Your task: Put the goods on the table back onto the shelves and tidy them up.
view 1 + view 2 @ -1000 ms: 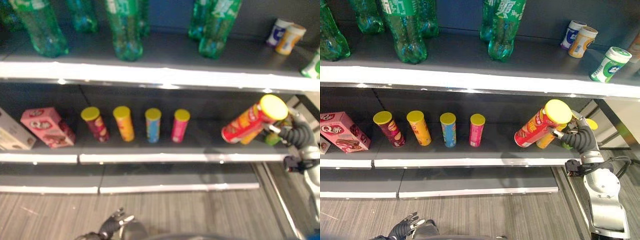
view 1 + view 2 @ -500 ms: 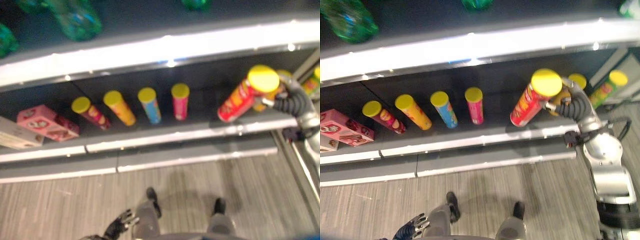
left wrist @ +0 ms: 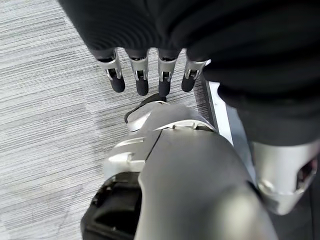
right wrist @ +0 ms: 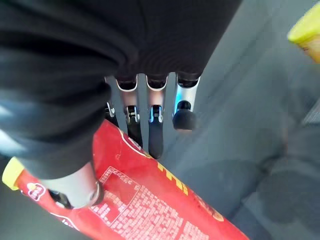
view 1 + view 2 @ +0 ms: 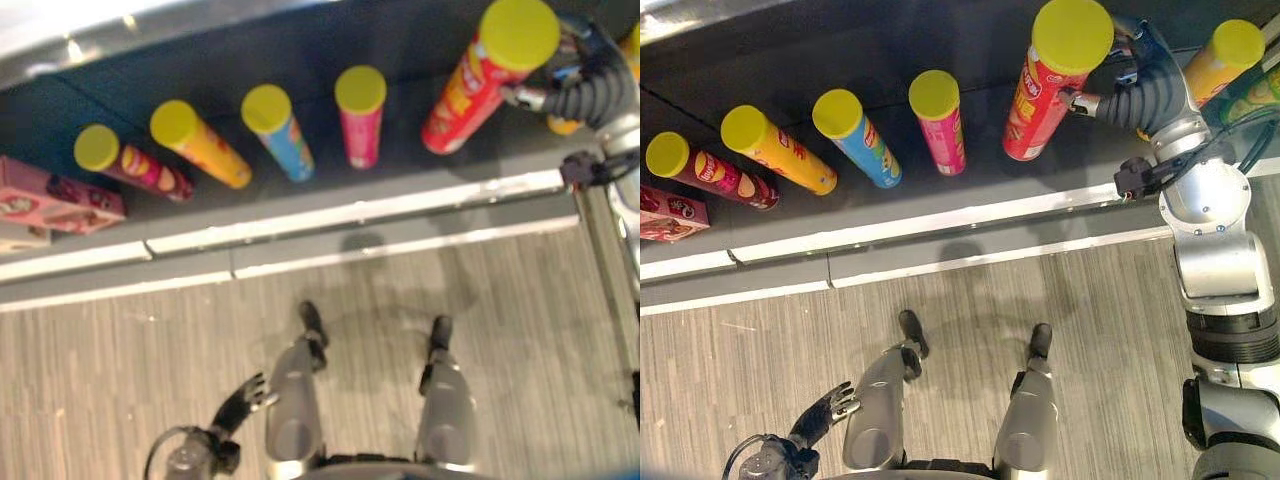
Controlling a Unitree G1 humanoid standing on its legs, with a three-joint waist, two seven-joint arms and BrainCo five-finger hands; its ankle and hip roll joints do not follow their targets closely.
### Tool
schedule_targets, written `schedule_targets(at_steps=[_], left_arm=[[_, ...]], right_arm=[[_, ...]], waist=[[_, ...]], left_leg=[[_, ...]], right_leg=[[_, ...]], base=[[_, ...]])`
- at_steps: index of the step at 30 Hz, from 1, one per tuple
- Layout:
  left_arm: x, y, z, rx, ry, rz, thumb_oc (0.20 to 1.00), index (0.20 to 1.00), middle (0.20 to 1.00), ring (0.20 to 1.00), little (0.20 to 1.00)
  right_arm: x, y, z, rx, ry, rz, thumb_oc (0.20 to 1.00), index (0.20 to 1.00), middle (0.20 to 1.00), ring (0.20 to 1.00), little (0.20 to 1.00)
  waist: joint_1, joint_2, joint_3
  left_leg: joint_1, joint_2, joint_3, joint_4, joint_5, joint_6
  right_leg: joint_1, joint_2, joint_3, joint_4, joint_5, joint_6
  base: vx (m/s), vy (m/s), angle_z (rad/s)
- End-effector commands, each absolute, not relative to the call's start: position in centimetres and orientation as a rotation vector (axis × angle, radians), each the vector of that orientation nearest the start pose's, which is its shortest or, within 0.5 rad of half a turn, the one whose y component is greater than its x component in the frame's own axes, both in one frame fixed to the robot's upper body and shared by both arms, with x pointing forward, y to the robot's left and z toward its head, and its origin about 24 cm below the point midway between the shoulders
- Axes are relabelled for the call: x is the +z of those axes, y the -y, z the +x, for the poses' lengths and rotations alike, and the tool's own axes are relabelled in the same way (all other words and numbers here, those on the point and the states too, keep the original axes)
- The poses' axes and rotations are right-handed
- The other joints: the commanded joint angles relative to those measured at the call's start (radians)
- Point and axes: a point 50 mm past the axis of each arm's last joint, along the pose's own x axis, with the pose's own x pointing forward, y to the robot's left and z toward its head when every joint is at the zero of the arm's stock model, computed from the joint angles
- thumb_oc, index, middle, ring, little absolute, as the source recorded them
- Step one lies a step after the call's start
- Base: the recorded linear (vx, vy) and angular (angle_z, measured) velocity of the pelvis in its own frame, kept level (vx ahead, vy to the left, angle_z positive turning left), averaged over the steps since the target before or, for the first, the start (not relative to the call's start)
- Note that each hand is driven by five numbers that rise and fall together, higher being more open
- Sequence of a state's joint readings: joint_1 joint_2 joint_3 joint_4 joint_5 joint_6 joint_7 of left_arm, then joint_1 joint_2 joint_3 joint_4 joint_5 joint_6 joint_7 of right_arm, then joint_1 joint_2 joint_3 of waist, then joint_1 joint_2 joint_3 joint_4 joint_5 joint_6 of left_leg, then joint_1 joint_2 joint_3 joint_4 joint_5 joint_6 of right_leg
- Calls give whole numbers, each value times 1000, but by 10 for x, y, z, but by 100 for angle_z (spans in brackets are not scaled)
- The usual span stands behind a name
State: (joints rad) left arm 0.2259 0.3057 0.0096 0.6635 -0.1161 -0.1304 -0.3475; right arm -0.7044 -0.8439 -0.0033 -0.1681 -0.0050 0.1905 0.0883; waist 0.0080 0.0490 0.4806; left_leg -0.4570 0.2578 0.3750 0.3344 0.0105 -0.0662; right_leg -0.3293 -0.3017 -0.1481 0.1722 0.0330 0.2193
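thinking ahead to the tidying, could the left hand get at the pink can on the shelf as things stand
Probably not without a big move. The left hand hangs low by the floor, fingers relaxed, far from the pink can. Nothing blocks the can's front, but the right hand, gripping the red can, is much nearer.

Your dark lower shelf (image 5: pixel 970 195) carries a row of cans: maroon chip can (image 5: pixel 710 172) leftmost, then orange chip can (image 5: pixel 778 152), blue chip can (image 5: pixel 857 137), pink chip can (image 5: pixel 941 121). Pink carton (image 5: pixel 668 210) sits at the far left end, left of the maroon can. Tall red chip can (image 5: pixel 1055 80) is held in the air right of the pink can, right hand (image 5: pixel 1137 92) against its right side. Another orange yellow-lidded can (image 5: pixel 1223 58) is right of that hand. Left hand (image 5: pixel 818 414) hangs low over the floor, in front of the shelf.
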Motion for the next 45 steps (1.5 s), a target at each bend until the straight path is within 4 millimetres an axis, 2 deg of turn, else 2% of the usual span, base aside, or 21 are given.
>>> schedule_targets(at_steps=[1, 5, 11, 20, 26, 40, 45], left_arm=[[-105, -263, 111, -128, -795, 116, 1000, 1000, 1000, 1000, 1000], [-101, -263, 116, -125, -768, 116, 1000, 1000, 1000, 1000, 1000], [-101, -258, 122, -143, -758, 122, 1000, 1000, 1000, 1000, 1000], [-97, -254, 127, -161, -735, 139, 1000, 1000, 1000, 1000, 1000], [-95, -256, 126, -152, -727, 142, 1000, 1000, 1000, 1000, 1000], [-95, -252, 122, -181, -726, 139, 1000, 1000, 1000, 1000, 1000], [-94, -251, 120, -188, -723, 136, 1000, 1000, 1000, 1000, 1000]], right_arm=[[344, 217, 278, -119, 817, -897, 200, 200, 200, 200, 200], [353, 231, 283, -207, 788, -990, 200, 200, 200, 200, 200], [358, 238, 285, -274, 779, -1055, 200, 200, 200, 200, 200], [374, 242, 292, -350, 821, -1002, 200, 200, 200, 200, 200], [381, 244, 291, -393, 838, -1002, 200, 200, 200, 200, 200], [381, 251, 291, -432, 824, -1011, 200, 200, 200, 200, 200], [377, 257, 299, -448, 782, -959, 200, 200, 200, 200, 200]], waist=[[0, -18, -85], [2, -9, -84], [4, 10, -83], [18, 56, -75], [26, 74, -72], [28, 92, -86], [32, 102, -84]], left_leg=[[59, 139, -25, 72, -50, -142], [26, 155, -23, 78, -52, -143], [-1, 161, -26, 78, -50, -146], [-85, 162, -51, 92, -44, -148], [-132, 163, -68, 97, -38, -148], [-160, 156, -75, 91, -33, -151], [-161, 155, -76, 86, -28, -155]], right_leg=[[-87, 11, 101, -38, 116, -5], [-150, 15, 122, -12, 114, -6], [-198, 16, 139, 4, 111, -4], [-282, -3, 149, 33, 111, 2], [-327, -13, 149, 56, 110, 2], [-363, -26, 155, 66, 113, 6], [-364, -35, 153, 64, 117, 12]], base=[[-22, -4, -11], [-15, -17, -9], [-3, -1, -1], [-5, 7, 2], [0, 5, 1], [1, 2, 0], [0, 0, 0]])
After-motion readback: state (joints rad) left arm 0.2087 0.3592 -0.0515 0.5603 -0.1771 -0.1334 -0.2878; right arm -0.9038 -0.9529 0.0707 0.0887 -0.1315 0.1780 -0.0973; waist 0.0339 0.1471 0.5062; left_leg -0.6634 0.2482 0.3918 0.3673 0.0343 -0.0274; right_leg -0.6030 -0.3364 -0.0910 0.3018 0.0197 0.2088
